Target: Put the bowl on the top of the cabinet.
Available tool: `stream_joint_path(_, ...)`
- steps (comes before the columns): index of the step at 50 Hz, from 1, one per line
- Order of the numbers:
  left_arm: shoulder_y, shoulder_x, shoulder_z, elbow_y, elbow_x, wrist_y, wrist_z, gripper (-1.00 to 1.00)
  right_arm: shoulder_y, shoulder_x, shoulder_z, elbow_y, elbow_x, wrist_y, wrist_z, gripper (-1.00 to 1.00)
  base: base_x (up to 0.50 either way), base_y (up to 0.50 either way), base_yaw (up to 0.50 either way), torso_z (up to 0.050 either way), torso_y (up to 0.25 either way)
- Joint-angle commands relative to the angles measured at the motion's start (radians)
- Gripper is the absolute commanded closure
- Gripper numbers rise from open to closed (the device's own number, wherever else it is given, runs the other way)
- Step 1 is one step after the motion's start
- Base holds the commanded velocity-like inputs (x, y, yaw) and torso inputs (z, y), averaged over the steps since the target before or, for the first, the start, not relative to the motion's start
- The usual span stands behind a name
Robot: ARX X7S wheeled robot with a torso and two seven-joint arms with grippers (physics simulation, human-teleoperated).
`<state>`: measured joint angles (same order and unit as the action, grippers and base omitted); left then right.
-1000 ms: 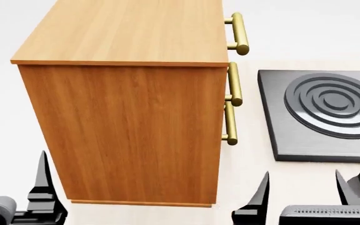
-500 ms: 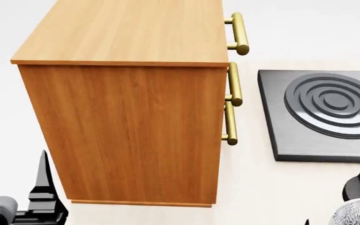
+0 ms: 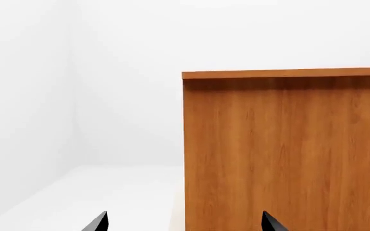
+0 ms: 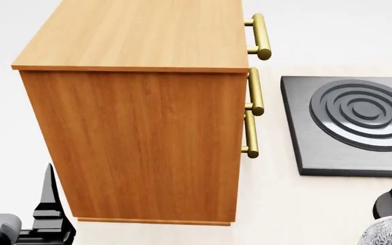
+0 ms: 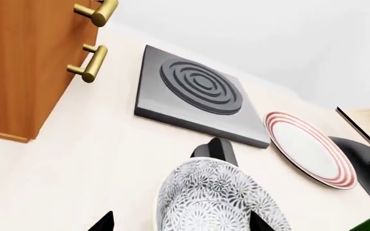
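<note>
The bowl (image 5: 214,202), deep, white with a fine grey leaf pattern, stands on the pale table; in the head view only its edge (image 4: 390,232) shows, at the bottom right corner. My right gripper (image 5: 179,222) is open, with its two dark tips on either side of the bowl; it does not show in the head view. The orange-brown cabinet (image 4: 141,132) with brass bar handles stands tall at centre left, its top bare. My left gripper (image 3: 181,222) is open and empty, facing the cabinet's side (image 3: 288,149); one finger (image 4: 46,204) shows at the head view's lower left.
A dark grey square hob (image 4: 356,122) with raised rings lies right of the cabinet. A white plate with red rings (image 5: 310,149) lies beyond it. A black object (image 5: 216,149) stands just behind the bowl. A black stand (image 5: 365,163) is at the far right.
My right gripper's fingers have dropped out of the head view's bottom edge, and the bowl's edge now shows at the bottom right corner. The left gripper has barely moved.
</note>
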<state>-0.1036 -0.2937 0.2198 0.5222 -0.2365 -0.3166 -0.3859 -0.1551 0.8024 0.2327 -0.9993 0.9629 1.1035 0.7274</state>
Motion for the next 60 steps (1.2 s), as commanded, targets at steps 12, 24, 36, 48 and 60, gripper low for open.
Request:
stream_joint_path(12,-0.003,-0.005,0.01,-0.006,-0.001,0.005,-0.008,-1.0,-0.035,0.012,-0.115,0.095,-0.114,-0.077,-0.033,-1.0,0.0,0.0,0.0,0.0,0.0)
stream_joint_path(24,-0.004,-0.009,0.014,-0.008,-0.002,0.007,-0.013,-1.0,-0.028,0.012,-0.123,0.136,-0.123,-0.09,-0.043,-1.0,0.0,0.0,0.0,0.0,0.0)
stream_joint_path(36,-0.003,-0.011,0.018,-0.008,-0.004,0.009,-0.018,-1.0,-0.018,0.011,-0.161,0.167,-0.16,-0.111,-0.052,-1.0,0.0,0.0,0.0,0.0,0.0)
stream_joint_path(48,-0.004,-0.016,0.016,-0.003,-0.01,0.006,-0.023,-1.0,-0.006,0.006,-0.189,0.183,-0.174,-0.114,-0.052,-1.0,0.0,0.0,0.0,0.0,0.0)
stream_joint_path(60,-0.004,-0.019,0.02,-0.001,-0.012,0.006,-0.028,-1.0,0.009,0.004,-0.214,0.203,-0.189,-0.121,-0.055,-1.0,0.0,0.0,0.0,0.0,0.0)
